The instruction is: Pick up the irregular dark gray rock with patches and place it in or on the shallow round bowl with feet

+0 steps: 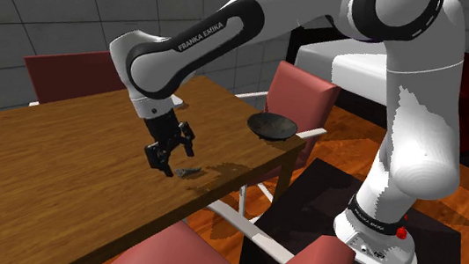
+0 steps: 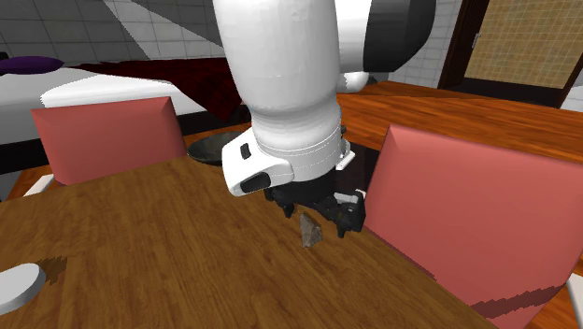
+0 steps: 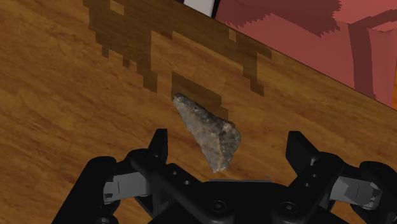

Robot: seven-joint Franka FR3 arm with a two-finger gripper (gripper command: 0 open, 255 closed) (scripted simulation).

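Jaws wide apart, hovering low over the rock (image 3: 210, 130), which sits between them untouched (grey, mottled, wedge-shaped). Rock lies on the wooden counter (image 1: 44, 161) near its edge, beside a red chair (image 2: 476, 224). Dark bowl (image 1: 273, 126) stands well apart, at the counter's corner.

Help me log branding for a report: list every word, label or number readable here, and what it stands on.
"FRANKA EMIKA": white letters on the dark forearm band, shoulder view.
Small white lettering on the dark ring at the arm's base: too small to read.
Nothing else readable.
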